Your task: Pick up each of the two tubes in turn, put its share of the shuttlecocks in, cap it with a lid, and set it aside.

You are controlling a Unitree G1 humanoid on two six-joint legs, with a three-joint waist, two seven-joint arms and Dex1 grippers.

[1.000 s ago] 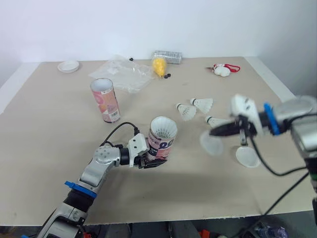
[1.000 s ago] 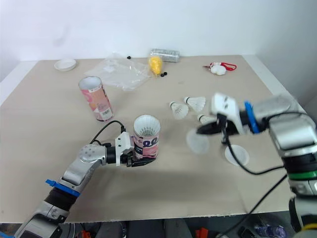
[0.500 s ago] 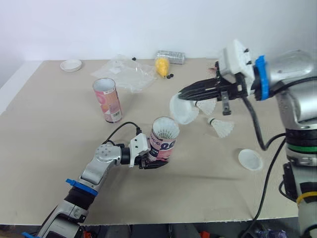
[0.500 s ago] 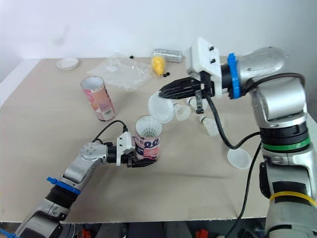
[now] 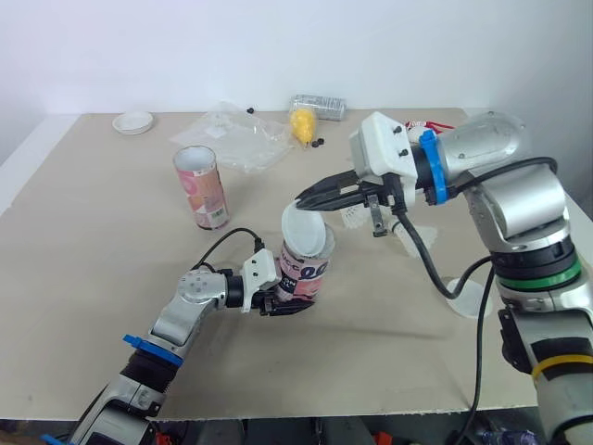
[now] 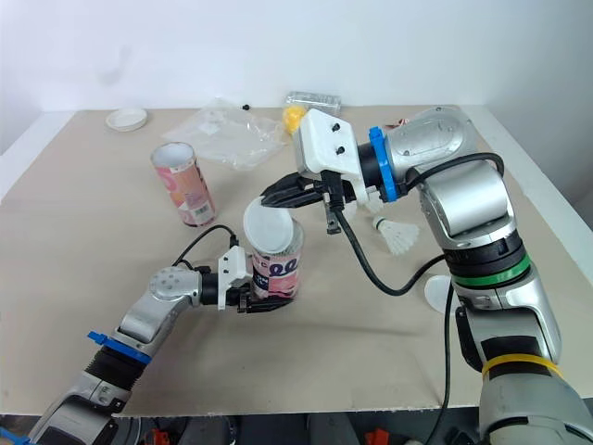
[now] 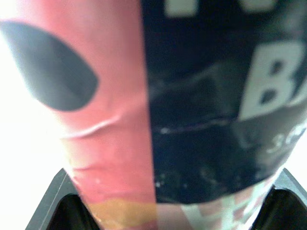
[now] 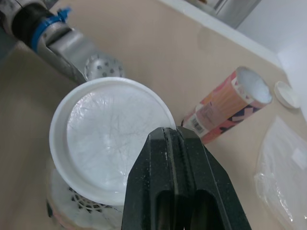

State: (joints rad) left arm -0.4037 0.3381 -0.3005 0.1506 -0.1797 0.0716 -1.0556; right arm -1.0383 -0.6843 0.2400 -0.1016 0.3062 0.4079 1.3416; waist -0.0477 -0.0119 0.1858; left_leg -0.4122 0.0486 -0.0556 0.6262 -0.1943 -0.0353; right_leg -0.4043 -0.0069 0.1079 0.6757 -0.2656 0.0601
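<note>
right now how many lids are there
3: first lid pinched in the right gripper over the tube; second lid on the table near its right edge; third lid at its far left corner. More may be hidden.

The lid (image 8: 108, 143) is translucent white plastic, faintly scratched; the tube (image 7: 192, 120) wears a glossy printed wrap (wrinkled near its base); the desk (image 5: 83, 241) looks matt, smooth beige.
</note>
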